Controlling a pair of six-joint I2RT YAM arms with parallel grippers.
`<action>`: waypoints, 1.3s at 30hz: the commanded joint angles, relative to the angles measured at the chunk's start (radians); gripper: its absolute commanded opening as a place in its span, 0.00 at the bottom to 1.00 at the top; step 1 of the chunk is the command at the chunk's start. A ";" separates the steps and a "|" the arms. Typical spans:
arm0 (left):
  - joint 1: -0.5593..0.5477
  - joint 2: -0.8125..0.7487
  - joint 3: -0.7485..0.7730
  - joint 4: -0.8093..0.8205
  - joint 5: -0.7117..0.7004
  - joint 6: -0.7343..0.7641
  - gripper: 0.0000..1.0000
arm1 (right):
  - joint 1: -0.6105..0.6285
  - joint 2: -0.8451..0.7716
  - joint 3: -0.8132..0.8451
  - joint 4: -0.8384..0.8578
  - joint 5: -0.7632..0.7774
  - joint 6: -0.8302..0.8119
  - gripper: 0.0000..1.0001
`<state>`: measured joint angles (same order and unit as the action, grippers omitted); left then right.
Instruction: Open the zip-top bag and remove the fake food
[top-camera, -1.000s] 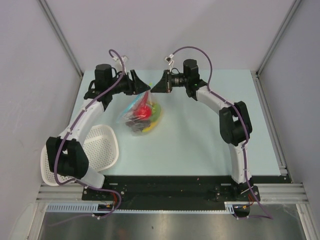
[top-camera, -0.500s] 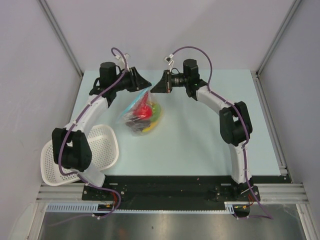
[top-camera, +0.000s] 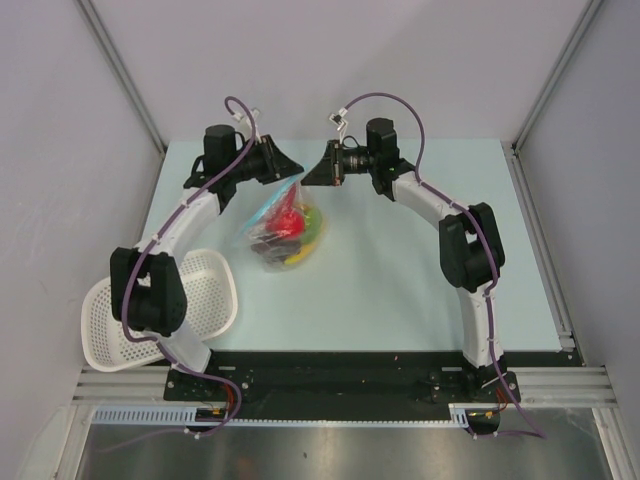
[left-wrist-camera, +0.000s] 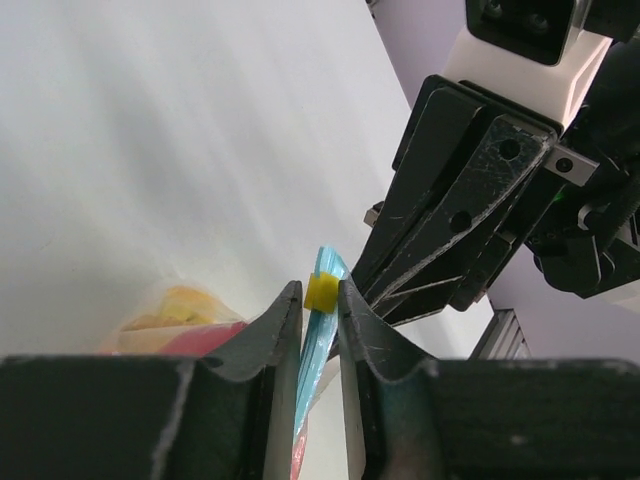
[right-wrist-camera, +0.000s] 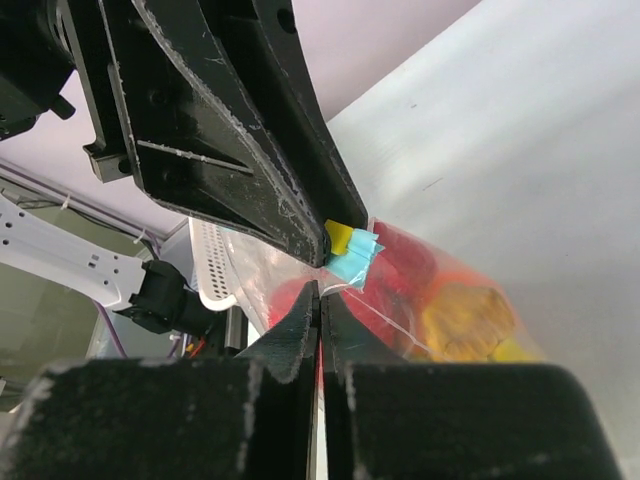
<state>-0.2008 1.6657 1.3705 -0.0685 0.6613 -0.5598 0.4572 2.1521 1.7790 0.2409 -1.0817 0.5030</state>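
So the left gripper (left-wrist-camera: 320, 298) has its jaws drawn in narrow around the little yellow tab (left-wrist-camera: 321, 292) on the bag's zip strip (left-wrist-camera: 316, 352). Both fingertips (left-wrist-camera: 290, 312) sit right against the tab, and the teal strip runs down through the gap between them. It looks like a pinch on the tab, though I can't say how firm it is.

Right across from it, nearly tip to tip, is the right gripper (right-wrist-camera: 318, 297). Its jaws are pressed flat together with no gap, and the tips are on the clear film just under the teal strip. The plastic spreads out on both sides of the tips, so it reads as gripping the bag's lip.

The zip-top bag (top-camera: 281, 235) itself is toward the far left-middle of the table (top-camera: 400, 270). Its mouth is pulled up to where the two grippers meet and its belly sags down toward the near side. The fake food (top-camera: 290, 222) is all inside the bag: a red piece up top, something yellow-orange (right-wrist-camera: 465, 318) beside it, and green and yellow bits lower down. The strip looks zipped from what I can see.

Off to the near left, partly under the left arm, is a white mesh basket (top-camera: 208, 290), well apart from the bag.
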 joint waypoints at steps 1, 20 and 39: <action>-0.005 -0.007 0.012 0.064 0.023 -0.012 0.15 | 0.005 -0.052 0.031 0.043 -0.018 0.025 0.00; -0.002 -0.201 -0.073 -0.207 -0.149 0.281 0.00 | -0.020 0.026 0.060 0.247 0.215 0.327 0.00; 0.000 -0.165 -0.017 -0.186 0.103 0.302 0.01 | -0.022 0.047 0.002 0.492 -0.096 0.367 0.45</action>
<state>-0.2008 1.5043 1.3087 -0.2466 0.6270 -0.2867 0.4496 2.1979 1.7638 0.5697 -1.0992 0.8398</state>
